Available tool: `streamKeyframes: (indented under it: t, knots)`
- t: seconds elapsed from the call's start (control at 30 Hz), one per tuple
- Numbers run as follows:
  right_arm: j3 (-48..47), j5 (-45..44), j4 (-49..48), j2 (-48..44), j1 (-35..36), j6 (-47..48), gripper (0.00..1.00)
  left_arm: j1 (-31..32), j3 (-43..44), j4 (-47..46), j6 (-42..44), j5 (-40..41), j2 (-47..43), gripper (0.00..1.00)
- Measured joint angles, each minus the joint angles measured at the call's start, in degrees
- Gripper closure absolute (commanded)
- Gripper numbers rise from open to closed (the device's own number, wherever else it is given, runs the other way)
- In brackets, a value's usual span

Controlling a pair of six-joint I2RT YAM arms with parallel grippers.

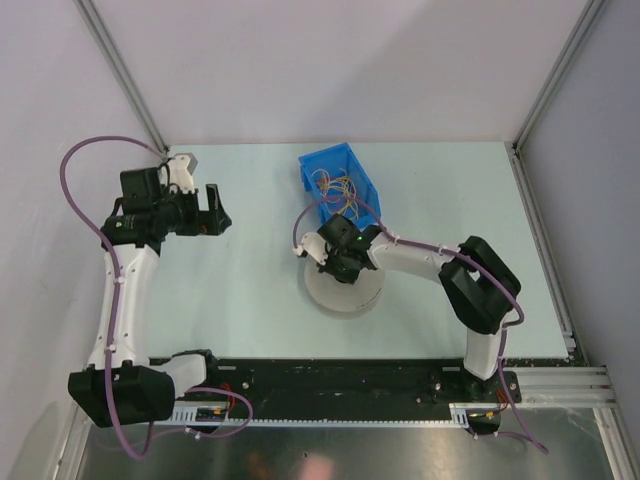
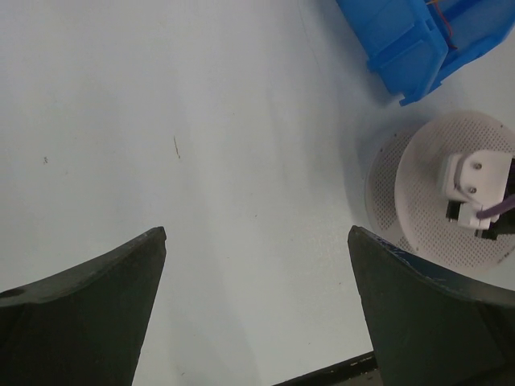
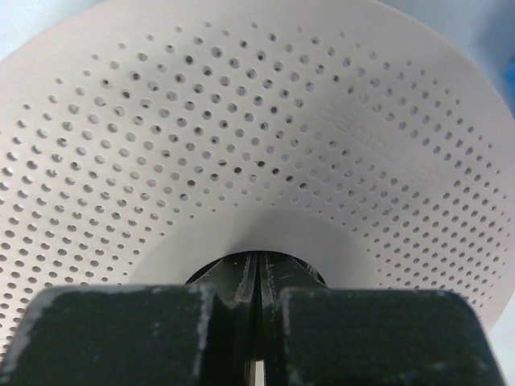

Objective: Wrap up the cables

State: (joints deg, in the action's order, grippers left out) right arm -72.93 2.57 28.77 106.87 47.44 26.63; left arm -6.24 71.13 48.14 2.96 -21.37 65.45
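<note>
Cables (image 1: 335, 187) in the blue bin (image 1: 311, 168) lie at twelve o'clock from the nearer right fingers (image 3: 235, 281), pressed together over the perforated disc (image 1: 345, 296); left fingers (image 2: 88, 314) gape wide.

Blue bin (image 1: 318, 163), yellow-orange cables (image 1: 338, 186)

A pale perforated disc (image 3: 257, 145) is seen filling nearly the whole view, with its small holes fanned around a dark central opening. Just below that opening, the right gripper (image 3: 256, 277) is shown with its dark jaws pressed together, with only a thin slit between them.
</note>
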Motion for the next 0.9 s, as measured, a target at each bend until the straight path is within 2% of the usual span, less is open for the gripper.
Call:
streamKeyframes:
  t: [0.2,0.47,0.53,0.57,0.67,0.8,0.9]
  knots:
    - [0.0,0.2,3.6,-2.3,1.0,-1.5,1.00,0.0,0.0,0.0,0.5,0.0,-0.5,0.01]
    - [0.0,1.9,5.8,-15.6,-2.1,-2.6,0.98,1.3,0.5,0.0,2.3,-0.3,-0.5,0.01]
    - [-0.2,3.7,4.7,-19.8,-4.2,-3.6,0.91,2.4,2.3,0.0,3.1,-1.0,0.7,0.01]
    - [-0.5,4.8,3.8,-21.5,-5.7,-4.2,0.84,3.4,3.9,-0.1,3.5,-1.4,1.9,0.01]
    - [-1.7,7.4,0.2,-24.6,-12.8,-7.1,0.71,7.3,9.6,-1.1,4.3,-1.9,6.2,0.01]
    - [-2.4,9.7,-5.8,-24.6,-23.7,-12.4,0.52,15.1,20.3,-2.8,4.4,-0.2,15.7,0.01]
    - [-2.4,11.8,-8.3,-22.9,-29.2,-16.6,0.43,20.8,28.3,-4.3,3.9,1.7,23.9,0.02]
